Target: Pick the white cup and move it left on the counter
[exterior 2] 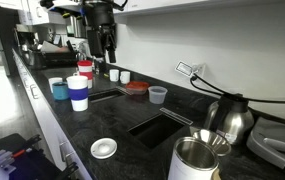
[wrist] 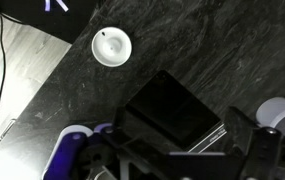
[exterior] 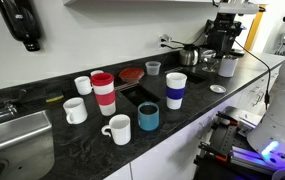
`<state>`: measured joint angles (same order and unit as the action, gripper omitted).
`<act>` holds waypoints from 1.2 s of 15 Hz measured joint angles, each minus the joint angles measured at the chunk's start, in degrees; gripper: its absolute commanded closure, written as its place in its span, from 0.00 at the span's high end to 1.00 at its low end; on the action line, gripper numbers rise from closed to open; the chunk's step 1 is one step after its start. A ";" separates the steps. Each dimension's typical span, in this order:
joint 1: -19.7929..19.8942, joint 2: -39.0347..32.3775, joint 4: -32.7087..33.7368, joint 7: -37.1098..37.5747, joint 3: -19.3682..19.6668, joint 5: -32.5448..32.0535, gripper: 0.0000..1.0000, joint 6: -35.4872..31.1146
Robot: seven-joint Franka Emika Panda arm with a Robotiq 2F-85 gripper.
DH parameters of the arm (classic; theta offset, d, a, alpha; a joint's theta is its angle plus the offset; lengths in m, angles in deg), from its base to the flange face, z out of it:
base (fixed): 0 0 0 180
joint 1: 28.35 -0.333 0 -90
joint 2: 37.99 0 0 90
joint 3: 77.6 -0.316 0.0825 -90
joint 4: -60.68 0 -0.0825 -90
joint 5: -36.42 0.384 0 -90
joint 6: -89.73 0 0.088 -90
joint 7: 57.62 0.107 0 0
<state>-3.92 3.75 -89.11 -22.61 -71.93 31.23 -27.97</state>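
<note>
Several drinking vessels are spread along the counter (exterior: 197, 100). The white cup (exterior: 153, 68) is seen standing upright towards the back wall, just beside a red-lidded container and apart from the white-and-blue tumbler (exterior: 175, 90). No contact with the cup is shown in either exterior view, and the arm's working end is seen there. The gripper (wrist: 182, 150) is caught in the wrist view too, as a dark, blurred frame along the bottom edge. Its fingers appear to be spread wide, with nothing held between them. Below it lie a white lid (wrist: 112, 46) near the counter's edge and a square recess (wrist: 172, 105). The pale round rim at the right border of that view is judged to be the white cup, though this cannot be settled because so little of it shows. The step in hand is therefore taken to be the approach: the cup has been neither reached nor lifted, and none of the leftward carry is done. For the next move, the gripper would have to be carried over the recess towards the wall, centred above the cup and lowered with the jaws on either side of its wall before being closed. Care would be called for with the red-lidded container, since it sits close beside the cup and could be struck during the descent or the carry.
</note>
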 measured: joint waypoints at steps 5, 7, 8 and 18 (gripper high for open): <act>6.55 -7.25 3.92 -0.01 5.14 -6.03 1.00 -4.48; 7.41 -9.10 5.22 -0.02 5.80 -6.64 1.00 -4.48; 7.37 -9.51 5.43 0.00 5.69 -6.64 1.00 -4.48; 7.37 -9.56 5.50 0.03 5.43 -6.64 1.00 -4.48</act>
<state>3.45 -5.81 -83.61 -22.58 -66.50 24.60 -32.45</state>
